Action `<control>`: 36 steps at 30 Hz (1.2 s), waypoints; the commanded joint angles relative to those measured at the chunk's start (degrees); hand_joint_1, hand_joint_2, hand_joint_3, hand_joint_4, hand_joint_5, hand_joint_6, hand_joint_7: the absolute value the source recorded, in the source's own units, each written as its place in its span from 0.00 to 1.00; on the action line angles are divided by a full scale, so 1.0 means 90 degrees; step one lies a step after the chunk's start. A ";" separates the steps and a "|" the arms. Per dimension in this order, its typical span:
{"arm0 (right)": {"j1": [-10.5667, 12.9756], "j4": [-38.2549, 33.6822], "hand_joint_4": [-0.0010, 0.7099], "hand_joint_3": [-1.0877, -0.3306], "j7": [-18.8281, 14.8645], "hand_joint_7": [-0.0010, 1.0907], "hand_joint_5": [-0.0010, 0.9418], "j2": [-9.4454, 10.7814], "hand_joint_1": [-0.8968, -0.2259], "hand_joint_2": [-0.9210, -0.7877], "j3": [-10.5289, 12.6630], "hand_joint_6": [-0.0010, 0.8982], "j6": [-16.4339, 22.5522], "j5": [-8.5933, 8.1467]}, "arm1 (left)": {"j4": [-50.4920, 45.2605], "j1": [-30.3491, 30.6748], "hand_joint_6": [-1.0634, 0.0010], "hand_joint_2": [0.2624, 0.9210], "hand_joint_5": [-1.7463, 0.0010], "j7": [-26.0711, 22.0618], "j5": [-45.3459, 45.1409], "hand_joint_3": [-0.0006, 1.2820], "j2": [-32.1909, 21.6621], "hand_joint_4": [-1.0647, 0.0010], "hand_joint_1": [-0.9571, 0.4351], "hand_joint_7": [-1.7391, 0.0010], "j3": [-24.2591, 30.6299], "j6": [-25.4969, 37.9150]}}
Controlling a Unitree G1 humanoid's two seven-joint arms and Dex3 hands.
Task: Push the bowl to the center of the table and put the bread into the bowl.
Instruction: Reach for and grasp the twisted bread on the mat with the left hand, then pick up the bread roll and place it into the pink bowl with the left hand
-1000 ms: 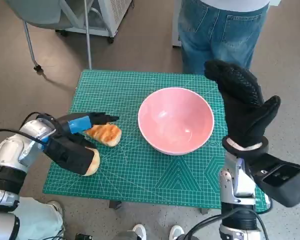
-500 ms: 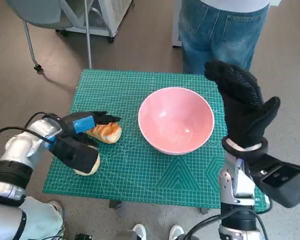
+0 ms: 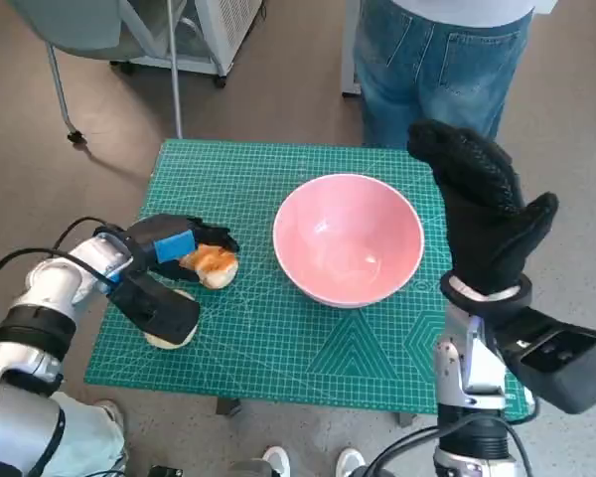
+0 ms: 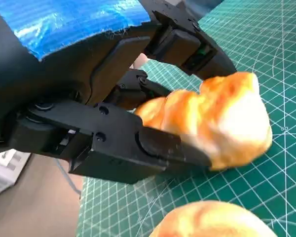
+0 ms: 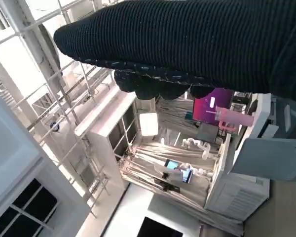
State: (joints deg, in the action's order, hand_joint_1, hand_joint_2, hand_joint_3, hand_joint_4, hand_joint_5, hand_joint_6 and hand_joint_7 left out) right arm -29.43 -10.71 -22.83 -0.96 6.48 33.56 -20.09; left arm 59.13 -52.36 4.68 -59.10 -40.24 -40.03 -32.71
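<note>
My left robot hand [image 3: 174, 260] has closed its fingers around the bread [image 3: 213, 264] over the last second, gripping it on the bench [image 3: 278, 338] just left of the pink bowl [image 3: 349, 238]. The bowl sits about central (second roll [image 3: 167, 336] untouched), so lifting comes next; my right robot hand [image 3: 487, 214] hangs raised, fingers straight, holding nothing.

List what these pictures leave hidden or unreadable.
- Second bread piece: head view, mostly under the left forearm; left wrist view cuts it off at the edge.
- Held bread: left hand covers part of it; the fingers hide its contact with the mat.
- Right hand: fingers' inner side unseen; the right wrist view shows only the glove's back.
- Person: cut off by the head view's top edge.
</note>
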 commanded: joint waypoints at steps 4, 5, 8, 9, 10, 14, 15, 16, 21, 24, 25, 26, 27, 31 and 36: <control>0.0116 -0.0072 0.43 0.38 0.0038 0.66 0.04 0.0028 0.52 0.00 0.0026 0.00 -0.0016 -0.0027 | 0.0468 -0.0083 0.48 1.00 0.28 0.0320 -0.0080 0.13 -0.0003 0.50 0.69 0.25 -0.0247 -0.0419; 0.0111 -0.0080 0.43 0.38 0.0033 0.66 0.04 0.0027 0.52 0.00 0.0029 0.00 -0.0014 -0.0033 | 0.0501 -0.0118 0.47 1.00 0.28 0.0335 -0.0043 0.13 -0.0008 0.50 0.69 0.25 -0.0230 -0.0447; 0.0108 -0.0108 0.43 0.38 0.0007 0.66 0.04 0.0020 0.52 0.00 0.0044 0.00 0.0001 -0.0063 | 0.0481 -0.0249 0.46 1.00 0.27 0.0315 0.0157 0.12 -0.0088 0.49 0.69 0.27 -0.0071 -0.0525; 0.0107 -0.0118 0.43 0.38 -0.0002 0.66 0.04 0.0017 0.52 0.00 0.0048 0.00 0.0006 -0.0073 | 0.0463 -0.0282 0.46 1.00 0.26 0.0305 0.0220 0.12 -0.0113 0.49 0.69 0.28 -0.0022 -0.0546; 0.0105 -0.0126 0.43 0.38 -0.0007 0.66 0.04 0.0014 0.51 0.00 0.0051 0.00 0.0010 -0.0079 | 0.0453 -0.0300 0.46 1.00 0.26 0.0299 0.0255 0.12 -0.0126 0.49 0.69 0.28 0.0004 -0.0560; 0.0092 -0.0172 0.43 0.38 -0.0028 0.66 0.04 0.0007 0.52 0.00 0.0060 0.00 0.0043 -0.0094 | 0.0063 -0.0476 0.46 1.00 0.24 0.0135 0.0755 0.12 -0.0308 0.49 0.69 0.30 0.0488 -0.0737; 0.0080 -0.0190 0.43 0.38 -0.0033 0.66 0.04 0.0003 0.52 0.00 0.0065 0.00 0.0048 -0.0099 | -0.0040 -0.0497 0.46 1.00 0.24 0.0102 0.0842 0.12 -0.0339 0.48 0.69 0.31 0.0584 -0.0766; 0.0066 -0.0199 0.42 0.38 -0.0028 0.66 0.04 0.0005 0.52 0.00 0.0063 0.00 0.0046 -0.0095 | -0.0213 -0.0515 0.46 1.00 0.24 0.0083 0.0972 0.12 -0.0391 0.48 0.69 0.31 0.0730 -0.0819; 0.0041 -0.0201 0.42 0.38 -0.0012 0.66 0.04 0.0001 0.53 0.00 0.0058 0.00 0.0044 -0.0081 | -0.1007 -0.0544 0.48 1.00 0.27 0.0083 0.1453 0.12 -0.0540 0.48 0.69 0.27 0.1332 -0.1004; 0.0037 -0.0200 0.42 0.37 -0.0015 0.66 0.04 -0.0001 0.54 0.00 0.0050 0.00 0.0048 -0.0077 | -0.1583 -0.0602 0.48 1.00 0.28 0.0171 0.1663 0.13 -0.0554 0.48 0.69 0.25 0.1668 -0.1101; 0.0030 -0.0209 0.42 0.37 -0.0022 0.66 0.04 -0.0007 0.54 0.00 0.0053 0.00 0.0047 -0.0083 | -0.1752 -0.0620 0.48 1.00 0.29 0.0176 0.1721 0.13 -0.0540 0.48 0.69 0.25 0.1765 -0.1117; 0.0025 -0.0214 0.42 0.37 -0.0024 0.66 0.04 -0.0010 0.54 0.00 0.0052 0.00 0.0047 -0.0081 | -0.1941 -0.0648 0.49 1.00 0.29 0.0172 0.1821 0.13 -0.0502 0.48 0.69 0.25 0.1881 -0.1143; 0.0019 -0.0221 0.42 0.37 -0.0029 0.66 0.04 -0.0016 0.54 0.00 0.0056 0.00 0.0046 -0.0086 | -0.2075 -0.0662 0.49 1.00 0.29 0.0156 0.1884 0.13 -0.0466 0.48 0.69 0.25 0.1966 -0.1150; 0.0009 -0.0217 0.41 0.37 -0.0047 0.66 0.04 -0.0039 0.54 0.00 0.0062 0.00 0.0026 -0.0106 | -0.2614 -0.0763 0.48 1.00 0.28 0.0187 0.2052 0.13 -0.0247 0.48 0.69 0.25 0.2251 -0.1102; 0.0020 -0.0205 0.42 0.37 -0.0036 0.66 0.05 -0.0070 0.53 0.00 0.0065 0.00 0.0037 -0.0073 | -0.3127 -0.0907 0.49 1.00 0.28 0.0313 0.2057 0.13 0.0192 0.49 0.69 0.24 0.2424 -0.0938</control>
State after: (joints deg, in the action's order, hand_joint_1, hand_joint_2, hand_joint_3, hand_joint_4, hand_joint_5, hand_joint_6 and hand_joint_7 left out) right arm -29.59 -11.75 -22.87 -1.33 6.79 34.29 -20.38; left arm 33.56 -59.49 6.58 -41.39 -41.06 -18.94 -41.74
